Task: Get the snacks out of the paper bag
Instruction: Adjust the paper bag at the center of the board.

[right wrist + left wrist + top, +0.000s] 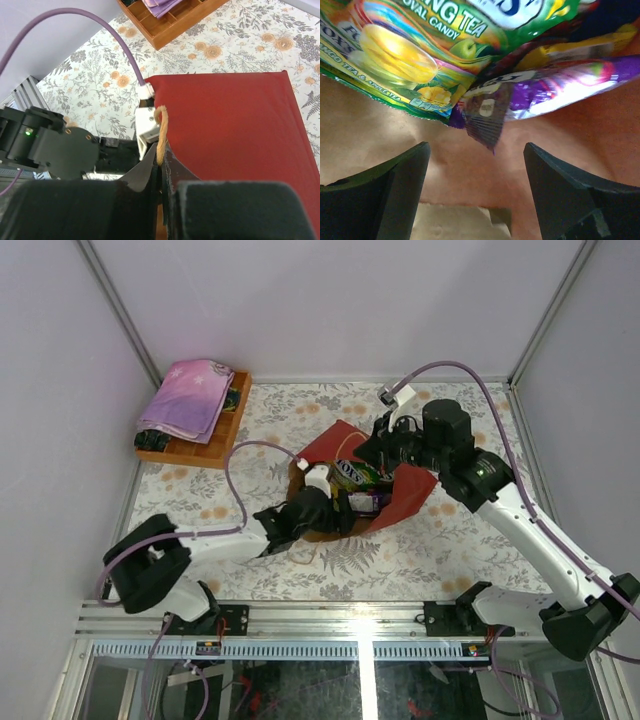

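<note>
The paper bag [412,490], red outside and brown kraft inside, lies on its side in the middle of the table. My right gripper [378,452] is shut on its twisted paper handle [161,134] at the upper rim and holds the mouth up. My left gripper [335,512] is inside the mouth, open and empty, with its fingers [395,185] on either side of the kraft floor [470,170]. Just ahead of it lie a green-yellow candy packet [420,50] and a purple packet [555,85], untouched. Both also show at the bag mouth in the top view [357,476]. The chip bag is not clearly visible.
A wooden tray [215,445] with a folded pink-purple cloth [188,398] stands at the back left. The flowered tablecloth [300,410] surrounds the bag. The left arm's purple cable [100,30] arcs over the table near the bag.
</note>
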`<state>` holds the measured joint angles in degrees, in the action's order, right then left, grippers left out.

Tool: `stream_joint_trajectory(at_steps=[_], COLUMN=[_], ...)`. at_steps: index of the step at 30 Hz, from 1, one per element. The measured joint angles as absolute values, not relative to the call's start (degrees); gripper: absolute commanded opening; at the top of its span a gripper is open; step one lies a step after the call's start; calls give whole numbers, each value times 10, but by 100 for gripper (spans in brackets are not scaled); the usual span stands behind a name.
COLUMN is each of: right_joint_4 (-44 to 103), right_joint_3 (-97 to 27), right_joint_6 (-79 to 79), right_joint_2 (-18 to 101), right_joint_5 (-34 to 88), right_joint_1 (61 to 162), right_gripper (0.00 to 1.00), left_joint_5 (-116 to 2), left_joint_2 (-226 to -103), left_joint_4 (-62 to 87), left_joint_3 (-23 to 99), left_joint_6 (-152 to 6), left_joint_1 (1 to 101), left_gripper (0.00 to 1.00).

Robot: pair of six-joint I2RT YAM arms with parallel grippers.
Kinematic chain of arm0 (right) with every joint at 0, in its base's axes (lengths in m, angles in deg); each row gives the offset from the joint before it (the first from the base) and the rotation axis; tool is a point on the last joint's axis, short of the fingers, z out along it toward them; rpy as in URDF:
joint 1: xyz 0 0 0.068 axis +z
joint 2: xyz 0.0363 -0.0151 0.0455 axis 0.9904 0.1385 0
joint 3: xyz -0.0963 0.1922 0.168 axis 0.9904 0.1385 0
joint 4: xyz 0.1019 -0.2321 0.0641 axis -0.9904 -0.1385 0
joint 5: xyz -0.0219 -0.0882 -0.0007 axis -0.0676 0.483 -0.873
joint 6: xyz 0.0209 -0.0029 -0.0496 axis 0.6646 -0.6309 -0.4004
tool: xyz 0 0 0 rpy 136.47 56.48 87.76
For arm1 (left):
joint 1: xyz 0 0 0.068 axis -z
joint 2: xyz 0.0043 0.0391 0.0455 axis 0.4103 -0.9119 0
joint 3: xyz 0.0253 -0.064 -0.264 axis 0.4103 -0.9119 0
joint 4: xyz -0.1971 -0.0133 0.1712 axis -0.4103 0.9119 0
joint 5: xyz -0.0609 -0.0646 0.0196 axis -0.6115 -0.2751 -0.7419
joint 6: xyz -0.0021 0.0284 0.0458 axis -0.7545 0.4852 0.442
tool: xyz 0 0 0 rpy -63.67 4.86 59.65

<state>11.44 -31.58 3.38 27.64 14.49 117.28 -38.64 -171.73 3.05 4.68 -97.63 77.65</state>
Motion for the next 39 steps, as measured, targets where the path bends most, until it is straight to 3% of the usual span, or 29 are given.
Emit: stream_joint_trajectory(at_steps=[13,22,30,35,39], right_joint_4=[183,176,146,183,245], right_joint_3=[-294,-392,-548,-523,-462], right_joint_6=[-5,-69,-118,-103,-56], right_joint_2=[336,470,575,600,600], right_joint_5=[134,-6,-47,-37,-22], right_joint_1=[1157,1058,1022,1005,1006], right_gripper=[0,0,0,0,0], left_joint_5=[-329,-311,-391,-456,-501], left_joint_2=[-1932,-2094,-2212,-2251,-2230], left_joint_4=[-76,-100,-78,-30,-28], left_joint_3=[181,361,538,638,618], left_joint_6=[-989,-990,-1007,-986,-961], left_joint_1=[789,768,667,594,563], left_gripper=[79,79,82,88,93])
